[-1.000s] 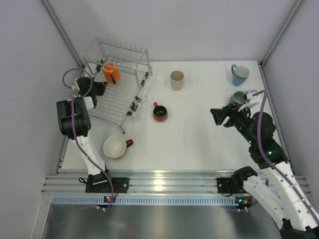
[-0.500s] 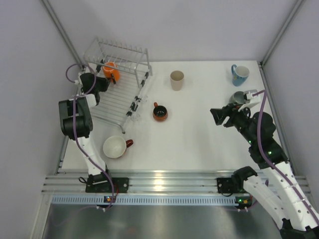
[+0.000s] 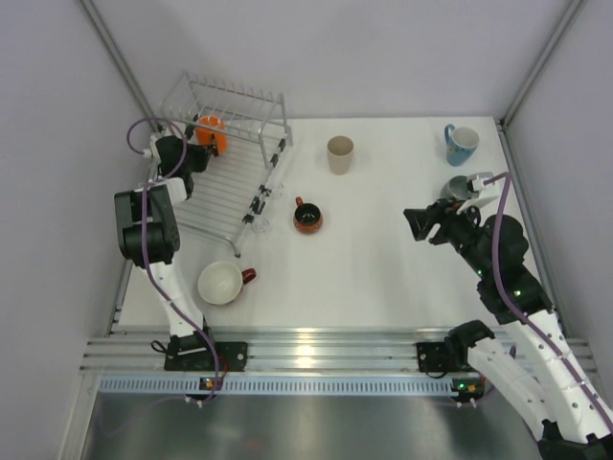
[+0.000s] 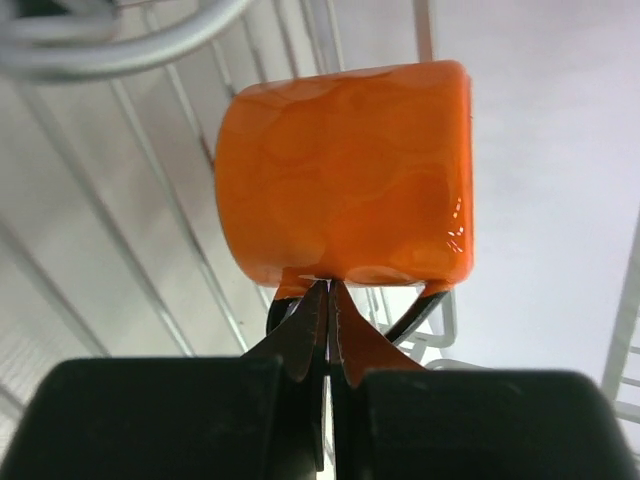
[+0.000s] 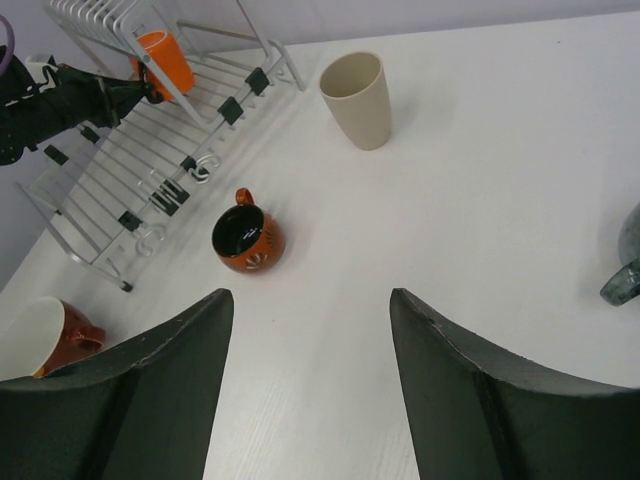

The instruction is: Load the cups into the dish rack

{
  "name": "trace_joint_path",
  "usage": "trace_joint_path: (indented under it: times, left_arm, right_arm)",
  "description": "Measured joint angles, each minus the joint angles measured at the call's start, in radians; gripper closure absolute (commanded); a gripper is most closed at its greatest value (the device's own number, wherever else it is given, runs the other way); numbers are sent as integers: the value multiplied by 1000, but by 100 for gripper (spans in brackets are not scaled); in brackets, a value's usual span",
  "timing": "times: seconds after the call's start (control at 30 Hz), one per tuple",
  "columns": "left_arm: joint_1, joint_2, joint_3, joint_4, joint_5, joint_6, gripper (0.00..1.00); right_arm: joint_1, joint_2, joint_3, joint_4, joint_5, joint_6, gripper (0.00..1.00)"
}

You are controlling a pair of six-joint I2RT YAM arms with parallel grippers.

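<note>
My left gripper [image 3: 198,140] is shut and empty, its tips against the orange mug [image 3: 212,132], which rests in the back end of the wire dish rack [image 3: 226,195]. The left wrist view shows the mug [image 4: 345,180] just beyond the closed gripper [image 4: 328,290], with rack wires [image 4: 130,200] behind it. On the table stand the beige tumbler [image 3: 340,154], the small dark red-handled mug [image 3: 306,217], the wide white red-handled cup [image 3: 222,283] and the light blue mug [image 3: 461,144]. My right gripper [image 3: 414,222] hovers open and empty at the right.
A grey-green mug [image 3: 460,188] sits beside the right wrist, showing at the edge of the right wrist view [image 5: 625,255]. Grey walls enclose the table on the left, back and right. An aluminium rail [image 3: 306,343] runs along the near edge.
My left gripper has pushed the orange mug a little farther toward the back of the rack. The right arm has not moved.
</note>
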Motion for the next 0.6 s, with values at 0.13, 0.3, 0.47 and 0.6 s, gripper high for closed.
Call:
trace_joint_path:
  times: [0.13,0.3,0.47,0.6]
  left_arm:
    - [0,-19,-30,-46,-52,6,100]
    - [0,-62,-63,-125,-131,27,100]
    - [0,-125,-66,-188,-210,51,98]
    - [0,-193,-67,-249,-271,76,87]
  right_arm:
    - [0,-3,0,-2,0,0,35]
    - [0,-19,0,-5,0,1,35]
    - [0,-35,0,-8,0,4,35]
    - [0,-35,3,-20,-2,5,35]
